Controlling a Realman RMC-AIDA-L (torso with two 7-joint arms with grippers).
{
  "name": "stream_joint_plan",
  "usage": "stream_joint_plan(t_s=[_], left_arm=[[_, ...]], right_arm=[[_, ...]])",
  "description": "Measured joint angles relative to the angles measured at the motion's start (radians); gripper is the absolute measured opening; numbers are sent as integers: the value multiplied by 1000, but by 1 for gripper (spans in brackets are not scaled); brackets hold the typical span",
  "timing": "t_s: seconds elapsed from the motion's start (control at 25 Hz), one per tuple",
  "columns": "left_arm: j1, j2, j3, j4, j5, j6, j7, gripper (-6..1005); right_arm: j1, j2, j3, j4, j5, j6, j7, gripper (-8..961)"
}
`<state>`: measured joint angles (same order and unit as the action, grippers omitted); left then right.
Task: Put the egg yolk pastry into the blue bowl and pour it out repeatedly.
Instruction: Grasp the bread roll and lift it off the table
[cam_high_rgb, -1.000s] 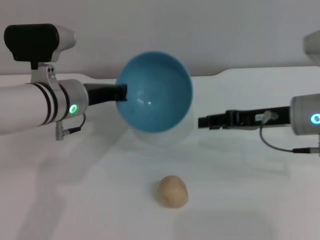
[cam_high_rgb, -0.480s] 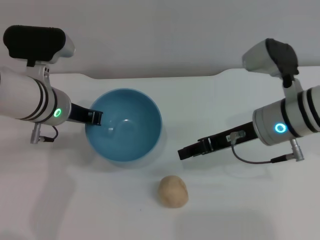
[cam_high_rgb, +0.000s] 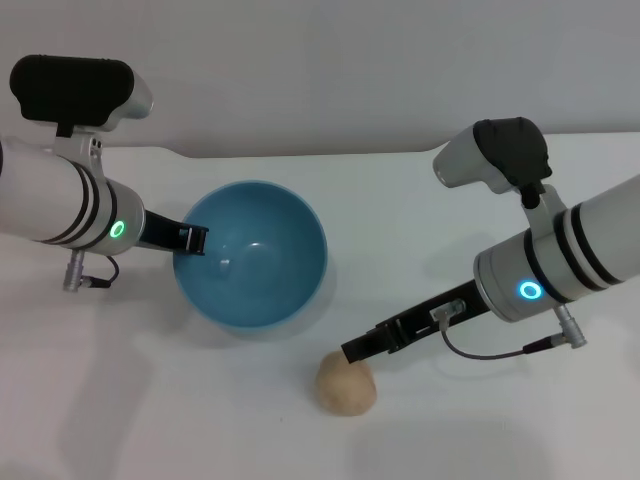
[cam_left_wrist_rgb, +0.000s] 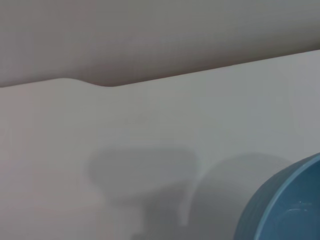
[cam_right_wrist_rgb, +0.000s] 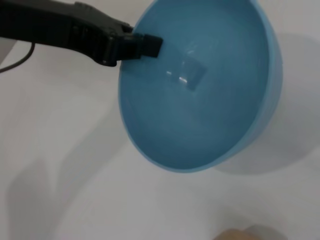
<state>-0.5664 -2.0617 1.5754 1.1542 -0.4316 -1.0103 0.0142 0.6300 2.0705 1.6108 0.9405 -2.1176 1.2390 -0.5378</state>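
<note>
left gripper (cam_high_rgb: 190, 238) clamped on rim of empty blue bowl (cam_high_rgb: 255, 262); right gripper (cam_high_rgb: 358, 349) just above egg yolk pastry (cam_high_rgb: 346, 382) on table, finger state unclear; pick-up step; next: close on pastry, lift to bowl

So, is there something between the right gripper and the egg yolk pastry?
Nothing visible. The right gripper is just above the egg yolk pastry, with only bare table around them.

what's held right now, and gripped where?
The left gripper holds the blue bowl by its rim, on the robot's left side. The right gripper holds nothing; its tip is at the egg yolk pastry, which lies on the table.
</note>
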Motion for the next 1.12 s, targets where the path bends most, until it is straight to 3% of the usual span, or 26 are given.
stream_joint_plan(t_s=[0.56,0.92,1.12], left_arm=[[-2,0,0,-2,-1,1,0,-1],[-17,0,9,-5,-1,-25,0,0],[-22,0,9,-6,-1,-25,0,0]], right_arm=[[32,4,-9,-97,11,-61,50,385],[73,5,-135,-164,90,-145,51,372],[113,5,-143,-237,92,-151,76,365]])
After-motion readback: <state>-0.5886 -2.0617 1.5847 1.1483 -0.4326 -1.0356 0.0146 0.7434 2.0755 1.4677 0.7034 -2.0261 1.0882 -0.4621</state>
